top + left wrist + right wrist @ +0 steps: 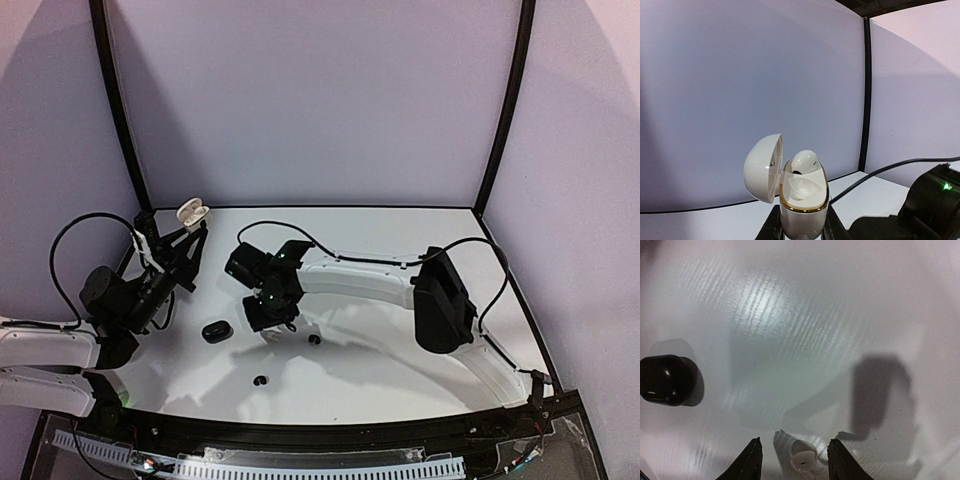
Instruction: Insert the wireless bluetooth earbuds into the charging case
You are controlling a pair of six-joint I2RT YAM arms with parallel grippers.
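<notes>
My left gripper is shut on the white charging case and holds it upright off the table, lid swung open to the left. One white earbud sits in the case's far slot; the near slot is bare. From above, the case shows at the back left. My right gripper points down at the table, open, with a second white earbud lying between its fingertips, a gap on each side. Two black earbuds lie on the table.
A closed black case rests on the white table just left of my right gripper; it also shows as a dark case in the right wrist view. A black cable trails behind the white case. Black frame posts stand at the back corners.
</notes>
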